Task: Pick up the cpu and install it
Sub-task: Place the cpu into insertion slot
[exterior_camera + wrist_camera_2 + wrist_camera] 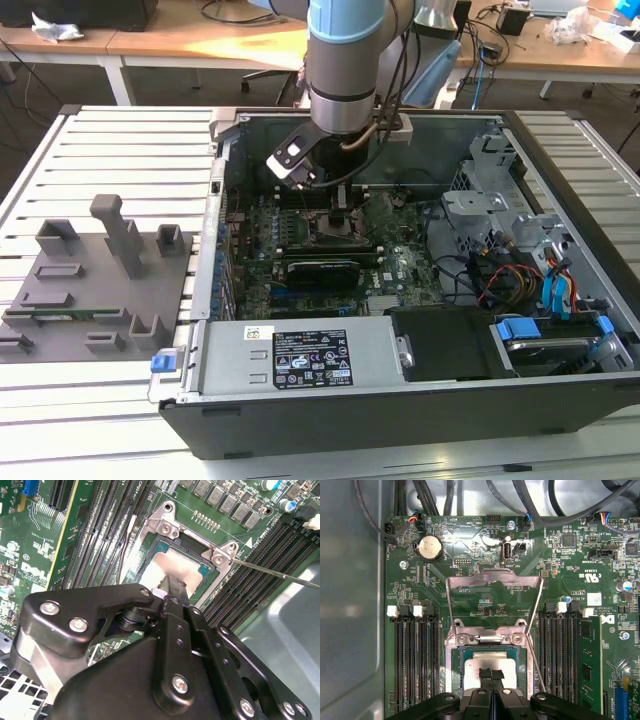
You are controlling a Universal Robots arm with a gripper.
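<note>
The cpu [474, 672] lies flat inside the socket frame [454, 680] on the motherboard [470, 540], its pale silvery top up; in the second wrist view the cpu [172, 564] sits between the frame's screw corners. My gripper [491, 674] stands straight over it, fingers shut together with nothing between them, and their tips are at the middle of the chip's top. The socket's metal bracket [492, 580] is swung up and open. In the exterior view the gripper [338, 208] reaches down into the open computer case [400, 400] above the socket.
Memory slots [415, 655] flank the socket on both sides, and a thin latch lever [536, 662] stands beside it. A long black card [320, 270] lies in front of the socket. Cables and drive bays [540, 280] crowd the exterior view's right. A grey fixture tray [90, 270] sits outside.
</note>
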